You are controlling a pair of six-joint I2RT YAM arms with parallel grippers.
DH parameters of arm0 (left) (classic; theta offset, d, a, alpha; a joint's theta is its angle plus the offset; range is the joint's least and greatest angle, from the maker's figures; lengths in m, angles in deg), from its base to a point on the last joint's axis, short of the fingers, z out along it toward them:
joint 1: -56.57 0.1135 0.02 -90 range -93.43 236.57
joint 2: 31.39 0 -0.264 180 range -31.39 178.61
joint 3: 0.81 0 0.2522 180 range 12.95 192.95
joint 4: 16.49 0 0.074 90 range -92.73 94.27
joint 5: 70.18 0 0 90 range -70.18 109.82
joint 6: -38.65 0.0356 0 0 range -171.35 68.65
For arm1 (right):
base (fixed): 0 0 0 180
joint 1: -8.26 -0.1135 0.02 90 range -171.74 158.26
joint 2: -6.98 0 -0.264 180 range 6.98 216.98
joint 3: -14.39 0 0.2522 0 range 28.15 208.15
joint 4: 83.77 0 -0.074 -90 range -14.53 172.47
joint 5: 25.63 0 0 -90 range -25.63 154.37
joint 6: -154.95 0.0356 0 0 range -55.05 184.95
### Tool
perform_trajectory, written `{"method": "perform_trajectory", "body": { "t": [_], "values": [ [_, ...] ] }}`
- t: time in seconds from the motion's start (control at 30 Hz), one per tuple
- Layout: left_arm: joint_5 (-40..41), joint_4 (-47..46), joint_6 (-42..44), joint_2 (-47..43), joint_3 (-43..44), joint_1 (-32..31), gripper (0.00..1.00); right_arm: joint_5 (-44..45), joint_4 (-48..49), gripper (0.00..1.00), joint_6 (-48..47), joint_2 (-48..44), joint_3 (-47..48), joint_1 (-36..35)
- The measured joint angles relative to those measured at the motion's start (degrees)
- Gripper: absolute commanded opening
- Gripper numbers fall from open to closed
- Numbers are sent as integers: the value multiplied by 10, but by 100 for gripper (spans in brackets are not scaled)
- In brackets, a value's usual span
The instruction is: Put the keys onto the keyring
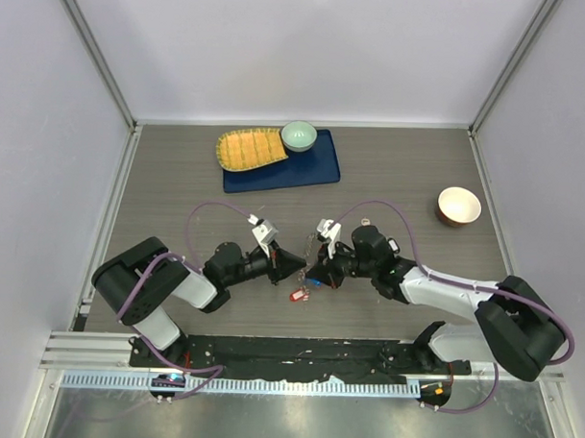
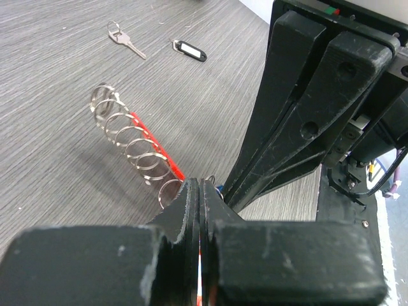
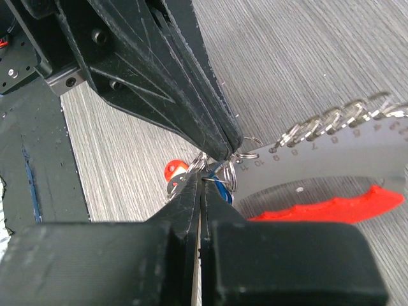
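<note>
The keyring is a row of metal rings (image 2: 131,137) along a curved red tag (image 3: 331,207) with a numbered grey plate (image 3: 331,166). My left gripper (image 2: 199,182) is shut on its near end, and a sliver of red shows between the jaws. The left fingers (image 3: 191,95) meet the plate's tip from the upper left. My right gripper (image 3: 201,180) is shut on a thin ring that carries the blue key (image 3: 222,186), right against the left fingertips. The red key (image 3: 173,171) hangs just beside them, above the table (image 1: 295,296).
A bare silver key (image 2: 124,39) and a black tag (image 2: 190,51) lie farther out on the table. At the back are a blue mat (image 1: 314,167), a yellow woven tray (image 1: 249,148) and a green bowl (image 1: 297,135). A tan bowl (image 1: 458,206) stands at the right.
</note>
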Motion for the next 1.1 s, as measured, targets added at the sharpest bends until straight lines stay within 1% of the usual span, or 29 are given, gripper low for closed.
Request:
{"method": "perform_trajectory", "body": {
  "t": [0.07,0.1,0.13,0.2,0.23,0.3,0.37,0.4,0.53,0.67,0.87,1.1],
  "values": [
    [5,0,0,0,0,-1,0,0,4,4,4,9,3,-3],
    [7,0,1,0,0,-1,0,0,5,6,5,13,5,-4],
    [10,0,2,0,0,-1,0,1,6,12,7,14,6,-4],
    [16,1,2,0,0,-2,0,5,5,18,12,13,7,-5],
    [18,0,4,0,-1,-2,0,7,3,24,13,12,7,-5],
    [23,1,4,0,-3,-5,0,16,-10,29,15,0,7,-9],
    [23,0,5,0,-4,-9,0,34,-33,37,14,-23,7,-13],
    [23,0,5,0,-5,-10,0,41,-43,38,13,-35,7,-13],
    [20,0,6,0,-8,-12,0,66,-82,41,10,-90,10,0],
    [17,0,10,0,-10,-12,0,67,-94,41,8,-108,16,34],
    [14,1,19,0,-12,-12,0,18,-70,41,10,-64,17,73],
    [13,1,19,0,-12,-12,0,-59,-13,39,11,4,17,77]
  ]
}}
